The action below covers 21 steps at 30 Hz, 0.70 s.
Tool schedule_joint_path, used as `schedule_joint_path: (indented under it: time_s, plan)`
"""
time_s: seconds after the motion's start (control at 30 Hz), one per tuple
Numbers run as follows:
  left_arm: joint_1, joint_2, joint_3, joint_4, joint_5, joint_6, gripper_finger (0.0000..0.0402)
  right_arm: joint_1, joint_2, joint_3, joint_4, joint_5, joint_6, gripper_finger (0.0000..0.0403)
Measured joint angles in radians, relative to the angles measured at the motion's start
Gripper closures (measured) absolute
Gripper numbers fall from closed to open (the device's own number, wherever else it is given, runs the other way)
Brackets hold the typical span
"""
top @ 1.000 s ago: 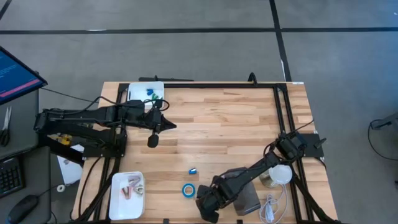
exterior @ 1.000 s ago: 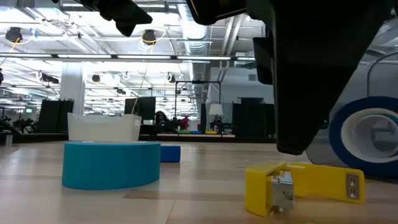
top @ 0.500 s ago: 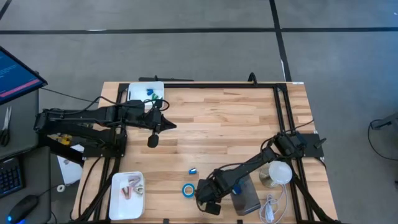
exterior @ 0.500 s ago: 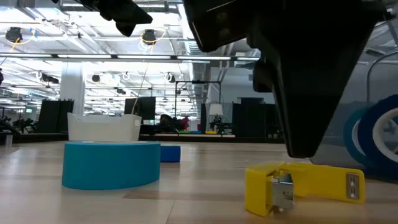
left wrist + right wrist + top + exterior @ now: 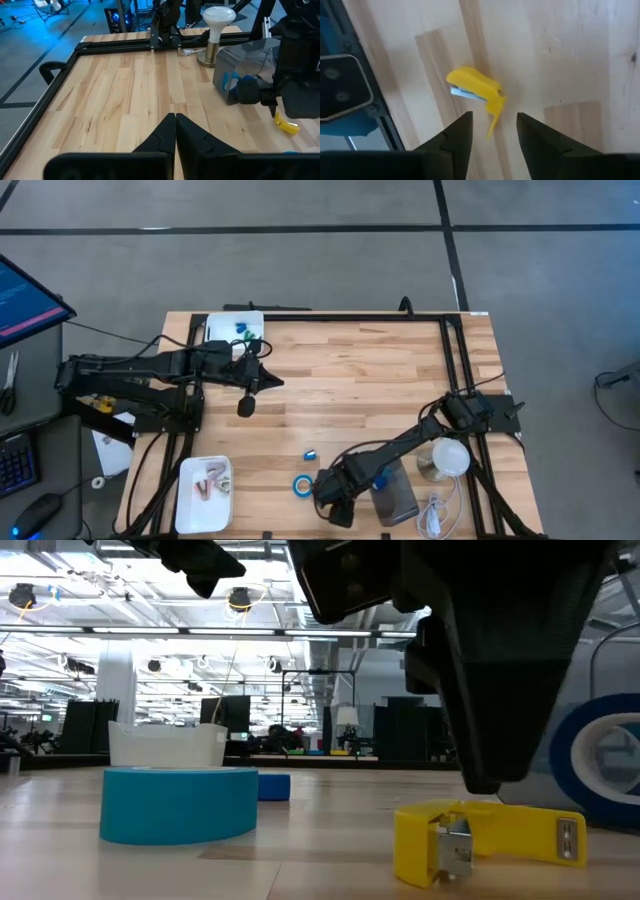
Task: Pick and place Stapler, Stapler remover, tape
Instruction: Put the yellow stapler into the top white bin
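A small yellow stapler lies flat on the wooden table near its front edge, also seen in the low view (image 5: 490,838). My right gripper (image 5: 492,132) points down just above it, open, one finger on each side of its thin end. A blue tape roll (image 5: 301,485) lies flat to its left, and a small blue stapler (image 5: 309,455) remover lies a little farther back. Another blue tape roll (image 5: 600,760) shows inside a clear box. My left gripper (image 5: 247,408) hangs shut over the table's far left, holding nothing.
A clear box (image 5: 395,498) and a lamp bulb on a stand (image 5: 445,460) stand right of my right gripper. A white tray (image 5: 205,492) with small items sits at the front left and another white tray (image 5: 237,330) at the back left. The table's middle is bare wood.
My right gripper has shifted a little from the table's near edge toward the far side and tipped slightly, coming to stand over the yellow stapler. The stapler and the tape roll have stayed where they lay.
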State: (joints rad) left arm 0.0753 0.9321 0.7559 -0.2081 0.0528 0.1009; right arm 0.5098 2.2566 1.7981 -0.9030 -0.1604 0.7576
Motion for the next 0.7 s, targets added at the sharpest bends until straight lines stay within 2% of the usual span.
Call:
schedule_joint_path:
  time_s: [0.4,0.7]
  plan:
    - [0.0,0.0,0.0,0.0,0.0,0.0,0.0398,0.0,0.003,0.0,0.021,-0.023,0.002,0.028]
    - [0.0,0.0,0.0,0.0,0.0,0.0,0.0398,0.0,0.004,-0.017,0.024,-0.024,0.003,0.028]
